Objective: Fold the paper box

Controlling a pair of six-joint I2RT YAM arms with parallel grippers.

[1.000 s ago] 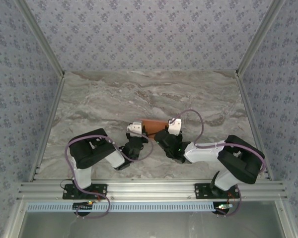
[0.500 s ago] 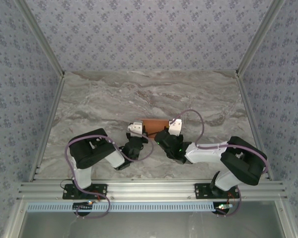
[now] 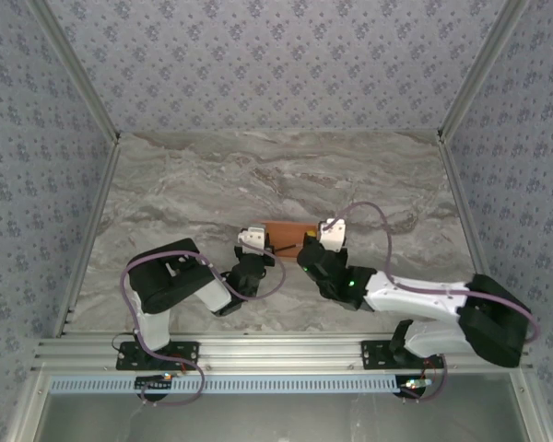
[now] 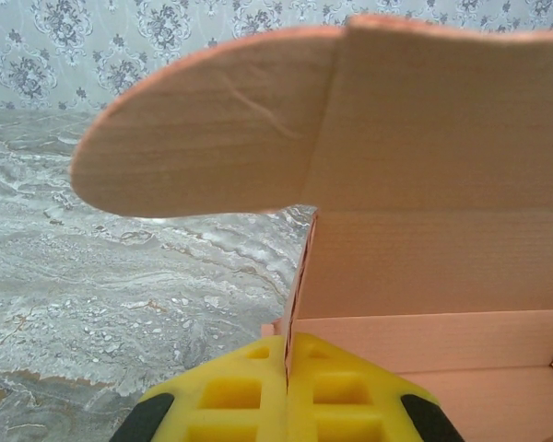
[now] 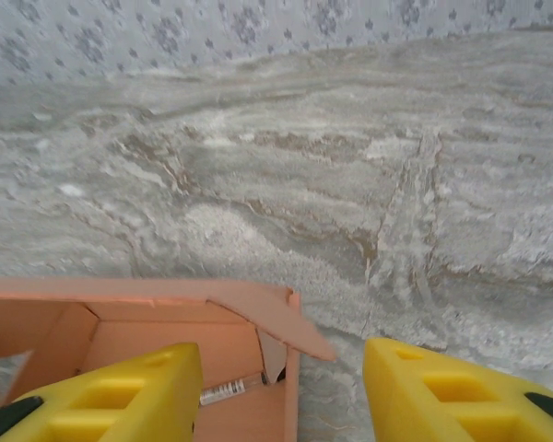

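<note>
L fingers (image 4: 229, 398) clamped on my salmon-orange thin cardboard box (image 4: 424, 184) wall, R fingers (image 5: 447, 391) apart, so unheld corner flap (image 5: 278, 324) may pop open

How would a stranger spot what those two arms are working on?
Find the grey marble table, then its near middle. Between the left gripper and right gripper sits the paper box: half-folded thin cardboard with a rounded flap up, salmon-orange against grey stone and black arms.
</note>
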